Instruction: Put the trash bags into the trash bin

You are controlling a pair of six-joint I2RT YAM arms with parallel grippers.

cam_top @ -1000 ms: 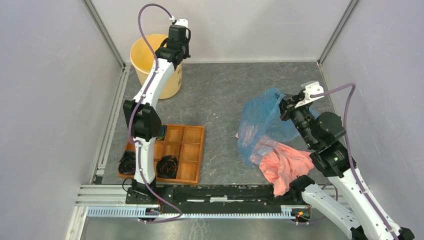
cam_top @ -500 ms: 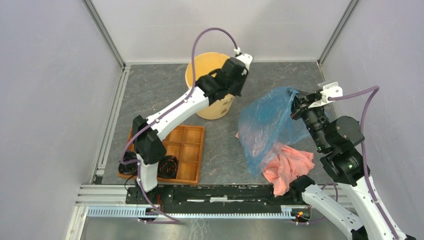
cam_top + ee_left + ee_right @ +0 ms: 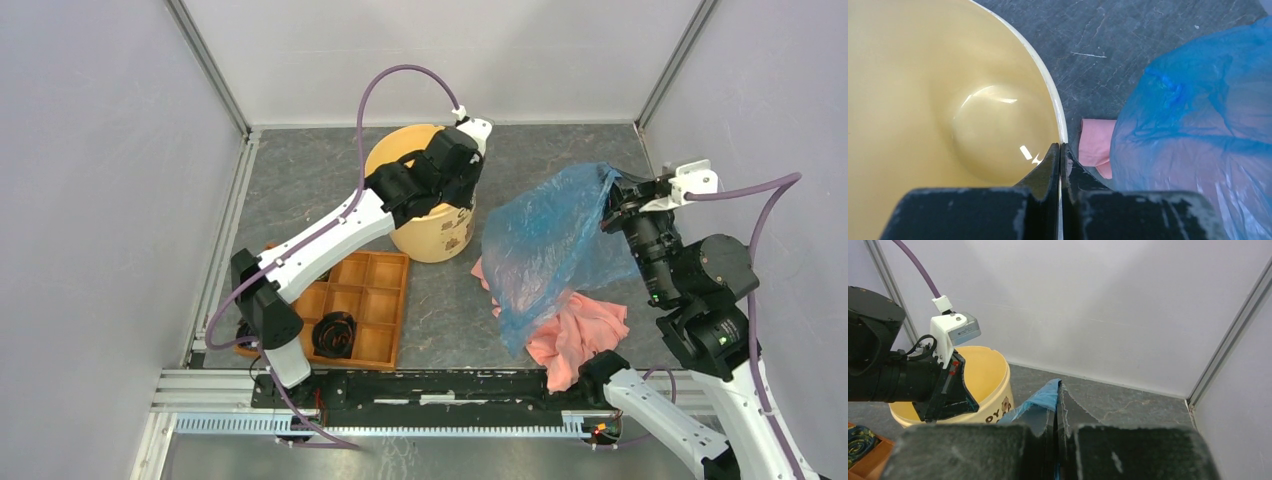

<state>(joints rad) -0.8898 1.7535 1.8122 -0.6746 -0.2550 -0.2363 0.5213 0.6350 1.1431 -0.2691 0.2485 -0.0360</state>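
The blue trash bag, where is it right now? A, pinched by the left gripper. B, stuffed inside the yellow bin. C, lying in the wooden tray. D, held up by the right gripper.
D: the right gripper is shut on the top edge of the trash bag, which hangs down onto the pink cloth, outside the trash bin.

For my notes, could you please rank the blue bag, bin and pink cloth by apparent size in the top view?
1. trash bag, hanging nearer the camera, so flattered
2. trash bin
3. pink cloth, partly hidden
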